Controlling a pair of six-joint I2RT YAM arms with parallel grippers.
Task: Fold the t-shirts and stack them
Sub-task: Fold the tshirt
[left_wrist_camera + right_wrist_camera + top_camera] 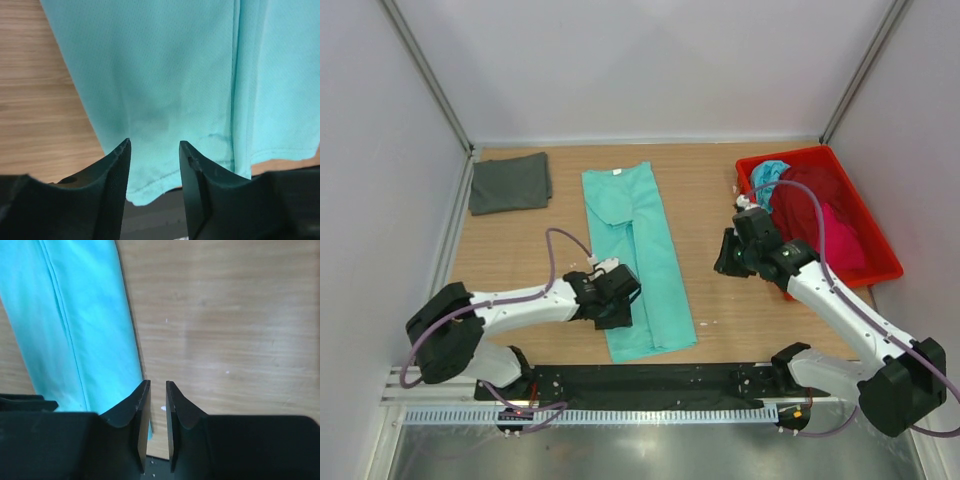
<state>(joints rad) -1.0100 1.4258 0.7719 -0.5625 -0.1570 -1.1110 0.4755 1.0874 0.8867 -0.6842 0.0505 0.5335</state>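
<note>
A mint green t-shirt (638, 255), folded lengthwise into a long strip, lies flat down the middle of the table. My left gripper (618, 308) hovers over its near left corner, open, with the hem (150, 187) showing between the fingers and nothing gripped. My right gripper (726, 260) hangs over bare wood to the right of the green shirt's edge (127, 340). Its jaws stand a narrow gap apart, open with nothing between them. A dark grey t-shirt (510, 182) lies folded at the far left. Turquoise (768, 175), maroon (818, 195) and pink (838, 240) shirts are bunched in the tray.
The red plastic tray (790, 153) stands at the far right, just behind my right arm. A black strip (650, 380) runs along the near table edge by the arm bases. White walls enclose the table on three sides.
</note>
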